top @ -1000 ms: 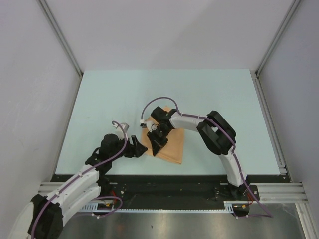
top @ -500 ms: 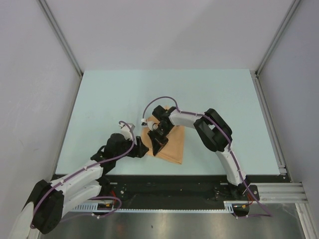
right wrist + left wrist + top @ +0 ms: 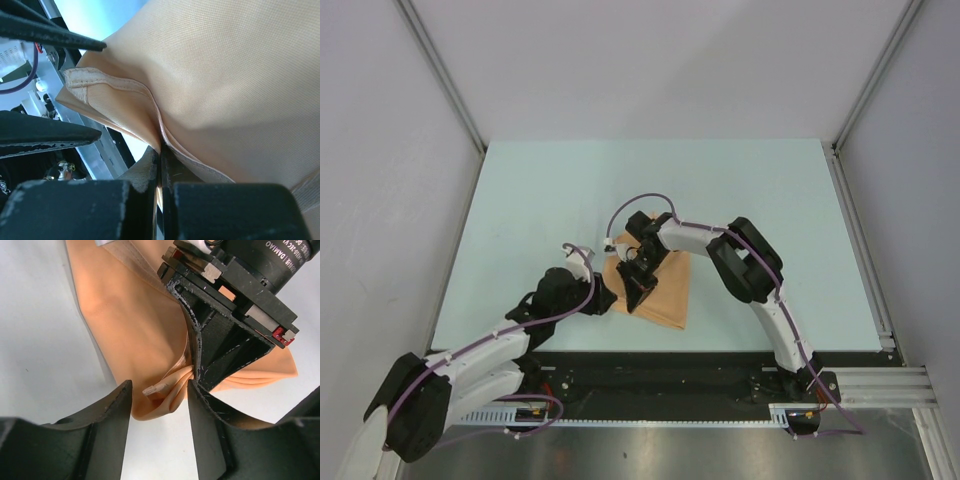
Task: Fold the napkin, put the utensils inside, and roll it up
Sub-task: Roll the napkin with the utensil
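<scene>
Napkin (image 3: 668, 292) lies folded on the bench (image 3: 540, 200) beneath both tools. Its near edge is close to the bench's front rim, with bare surface stretching wide beyond it and to either side. The right tool (image 3: 160, 165) is pinched closed on a hemmed fold of the cloth. The left tool (image 3: 157, 390) stands just beside it, jaws apart astride the cloth's corner. From above, the right arm covers part of the napkin, and what lies inside the fold cannot be made out.

Bright, even diffuse light, soft shadows. Left wrist: table (image 3: 45, 350) washed out. Right wrist: napkin (image 3: 240, 75) weave crisp.
</scene>
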